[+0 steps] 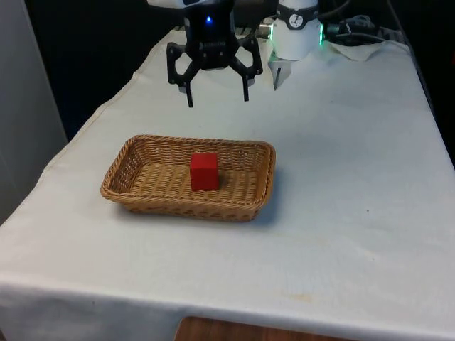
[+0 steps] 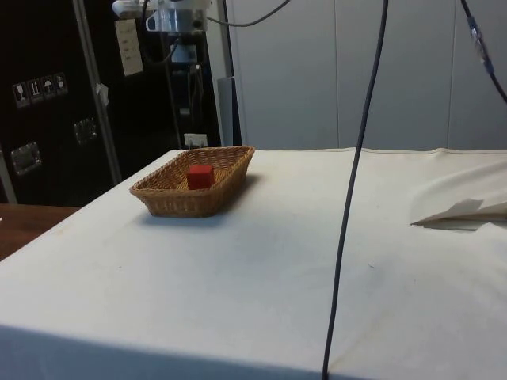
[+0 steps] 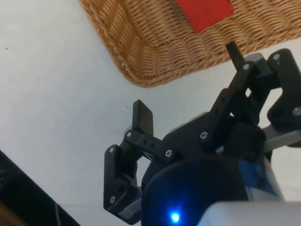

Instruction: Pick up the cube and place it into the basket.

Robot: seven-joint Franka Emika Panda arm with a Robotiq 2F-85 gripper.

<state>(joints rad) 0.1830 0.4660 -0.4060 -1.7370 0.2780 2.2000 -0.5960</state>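
Note:
A red cube point(image 1: 204, 172) stands inside the woven wicker basket point(image 1: 128, 162), near its middle. The side view has the same cube point(image 2: 200, 176) resting in the basket point(image 2: 162, 198), and the wrist view catches the cube point(image 3: 205, 12) over the basket's rim point(image 3: 136, 56). My black gripper point(image 1: 217, 97) hangs well above the table behind the basket, open, with nothing between its fingers point(image 3: 142, 117). It is apart from both cube and basket.
The robot's white base point(image 1: 295, 32) stands at the far end with crumpled cloth point(image 1: 362, 48) beside it. A dark cable point(image 2: 348, 206) hangs across the side view. White cloth point(image 1: 341, 177) spreads around the basket.

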